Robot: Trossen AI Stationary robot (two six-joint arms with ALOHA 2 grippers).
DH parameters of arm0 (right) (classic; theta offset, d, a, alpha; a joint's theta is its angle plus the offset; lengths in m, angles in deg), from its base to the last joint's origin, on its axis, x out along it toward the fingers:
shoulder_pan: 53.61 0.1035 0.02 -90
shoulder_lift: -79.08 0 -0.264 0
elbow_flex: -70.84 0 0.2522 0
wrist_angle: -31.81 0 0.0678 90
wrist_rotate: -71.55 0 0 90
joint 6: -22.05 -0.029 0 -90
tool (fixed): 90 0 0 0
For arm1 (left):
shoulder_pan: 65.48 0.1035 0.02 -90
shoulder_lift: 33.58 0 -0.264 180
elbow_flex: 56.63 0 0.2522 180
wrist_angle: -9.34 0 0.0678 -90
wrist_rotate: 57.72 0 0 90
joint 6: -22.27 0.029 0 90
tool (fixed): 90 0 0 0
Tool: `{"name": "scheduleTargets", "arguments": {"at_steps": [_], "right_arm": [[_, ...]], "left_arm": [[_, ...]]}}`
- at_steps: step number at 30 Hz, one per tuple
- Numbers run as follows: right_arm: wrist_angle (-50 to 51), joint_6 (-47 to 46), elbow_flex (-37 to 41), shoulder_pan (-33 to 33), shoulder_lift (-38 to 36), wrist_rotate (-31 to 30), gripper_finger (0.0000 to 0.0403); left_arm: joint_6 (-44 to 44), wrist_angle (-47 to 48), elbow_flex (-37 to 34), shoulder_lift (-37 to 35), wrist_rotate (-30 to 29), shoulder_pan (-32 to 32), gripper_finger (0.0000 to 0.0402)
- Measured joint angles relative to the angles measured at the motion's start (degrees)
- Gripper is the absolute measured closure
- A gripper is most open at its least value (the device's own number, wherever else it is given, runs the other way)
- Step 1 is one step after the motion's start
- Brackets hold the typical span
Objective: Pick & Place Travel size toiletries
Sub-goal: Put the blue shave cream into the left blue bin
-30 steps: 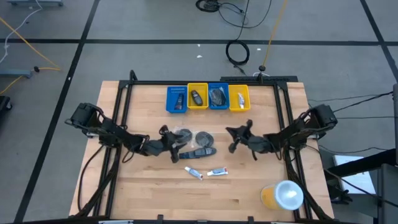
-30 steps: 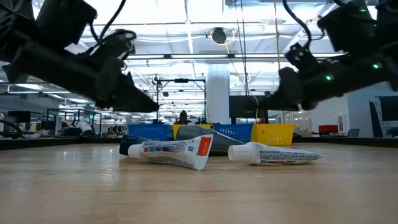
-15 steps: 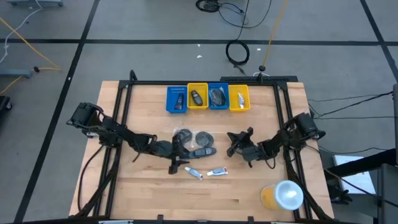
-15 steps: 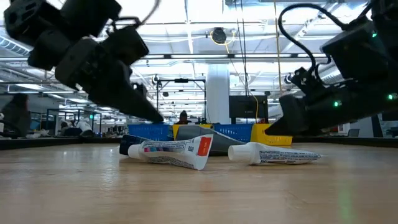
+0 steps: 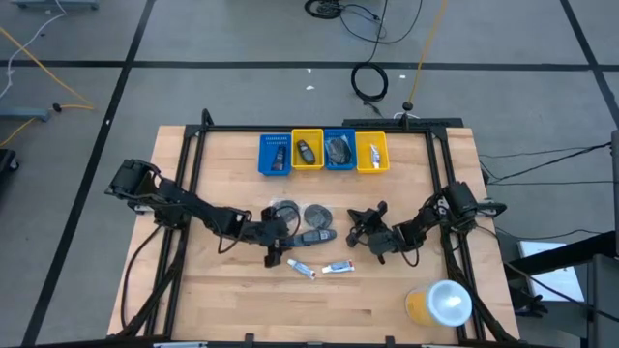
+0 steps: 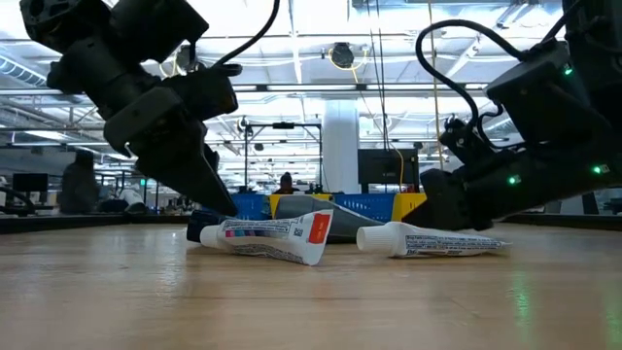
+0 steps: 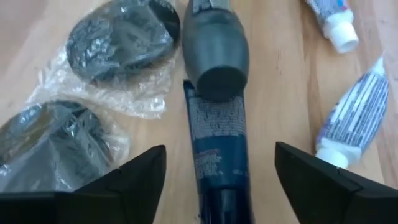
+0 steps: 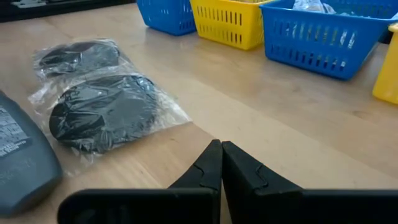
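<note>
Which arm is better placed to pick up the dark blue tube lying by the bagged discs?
Left. Its end effector is open, with fingers on either side of the dark blue tube. The right end effector is shut and points toward the bagged discs, away from the tube.

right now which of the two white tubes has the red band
Both. The left tube, lying nearer the left gripper, has a red band near its flat end; the right tube has a red end too.
</note>
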Motion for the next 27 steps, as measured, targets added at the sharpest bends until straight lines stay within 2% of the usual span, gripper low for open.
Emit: {"name": "scheduleTargets", "arguments": {"at_steps": [5, 10, 13, 27], "right_arm": [[0.01, -0.03, 0.02, 0.00, 0.00, 0.01, 0.0403], [0.02, -0.11, 0.02, -0.02, 0.00, 0.02, 0.0403], [-0.34, -0.04, 0.02, -0.02, 0.00, 0.02, 0.0403], [-0.39, 0.07, 0.03, -0.04, 0.00, 0.04, 0.0403]], "left_arm": [[0.05, 0.12, 0.00, 0.00, -0.77, -0.94, 0.0157], [0.68, -0.21, 0.00, 0.42, -2.02, -2.15, 0.0178], [0.89, -0.28, -0.02, 1.51, -3.77, -2.73, 0.0182], [1.93, -1.95, -0.04, 3.34, -4.20, -2.63, 0.0183]]}}
